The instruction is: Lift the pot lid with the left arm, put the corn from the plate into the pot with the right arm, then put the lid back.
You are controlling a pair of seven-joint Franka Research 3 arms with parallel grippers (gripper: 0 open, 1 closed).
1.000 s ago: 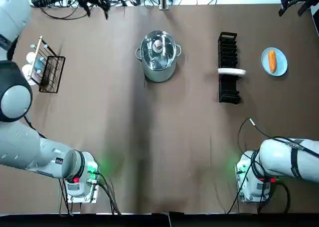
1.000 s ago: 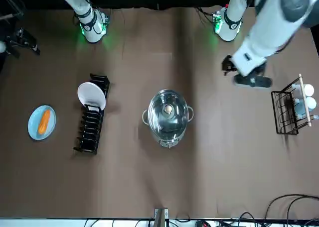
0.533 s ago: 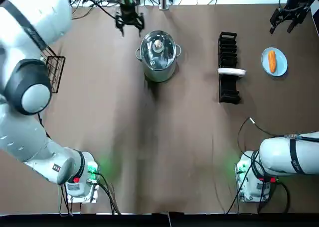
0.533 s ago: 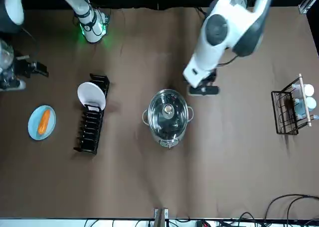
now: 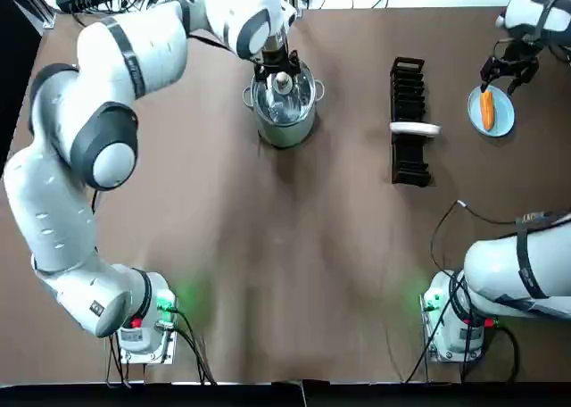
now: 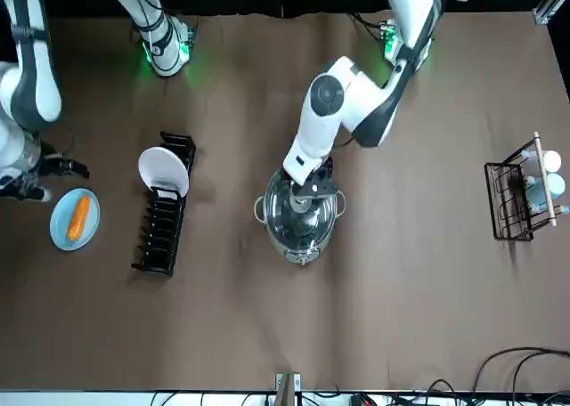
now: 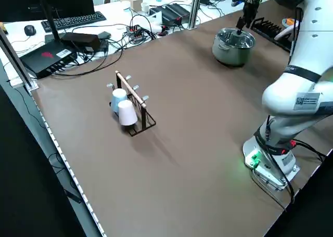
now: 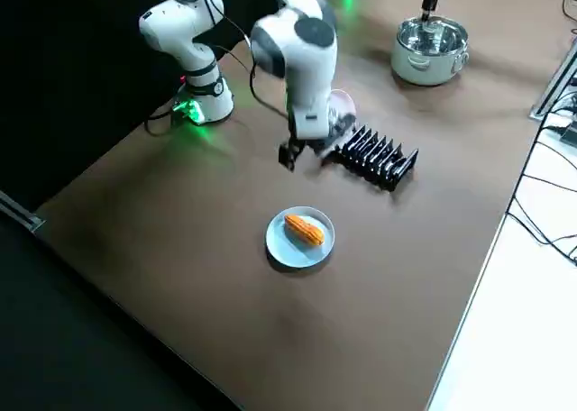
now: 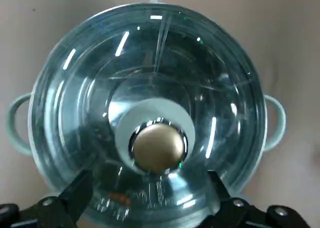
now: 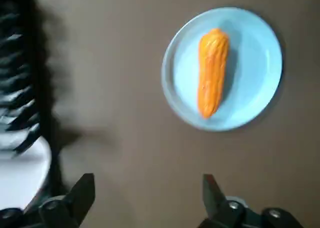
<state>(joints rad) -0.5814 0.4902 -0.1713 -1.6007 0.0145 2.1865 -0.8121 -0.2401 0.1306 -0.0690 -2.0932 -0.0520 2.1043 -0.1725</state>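
Over the pot lid (image 9: 150, 63) | left tool (image 9: 147, 182) spread wide, shown only by wrist view | right tool (image 10: 147, 182) spread, near corn (image 10: 212, 73)

No legible text or markings.

A black dish rack (image 5: 409, 86) holds one white plate (image 5: 414, 128); a wire stand (image 6: 512, 203) holds one light blue cup and one white cup (image 7: 126, 113).

The pot (image 7: 233, 50) stands at the far end of the counter (image 7: 187, 122), lid (image 7: 235, 38) on. The left pincer (image 7: 241, 25) hangs just above it. Well nearer than the pot, a wire rack (image 7: 136, 106) holds two cups (image 7: 126, 114).
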